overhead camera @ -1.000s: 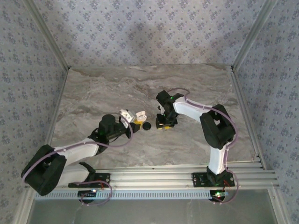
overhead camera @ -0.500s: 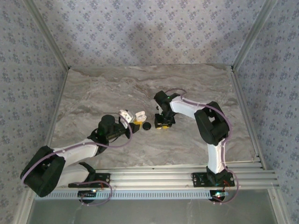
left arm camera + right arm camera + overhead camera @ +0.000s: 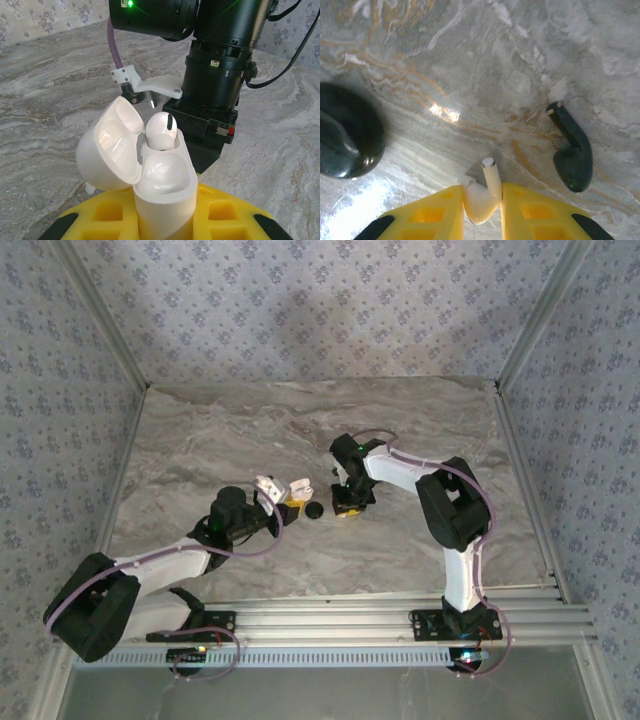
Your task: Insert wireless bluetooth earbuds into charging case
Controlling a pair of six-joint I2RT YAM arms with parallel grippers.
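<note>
The right gripper (image 3: 482, 196) is pinching a white bud (image 3: 480, 204), its jaws narrow and its yellow fingers (image 3: 532, 212) touching the bud on both sides; the stem is sticking out past the fingertips over the marble table (image 3: 485, 60). A black bud (image 3: 572, 152) is lying on the table to the right, apart from the fingers, and a glossy rounded black object (image 3: 347, 132) is lying to the left. The left gripper (image 3: 165, 225) is clamping the white case (image 3: 165, 185) upright between its jaws, with the lid (image 3: 112, 145) hanging open to the left. A second white bud (image 3: 161, 131) is sitting in one socket of the case. The right arm (image 3: 220, 65) is standing just behind it, and from above the two grippers are working near each other mid-table
</note>
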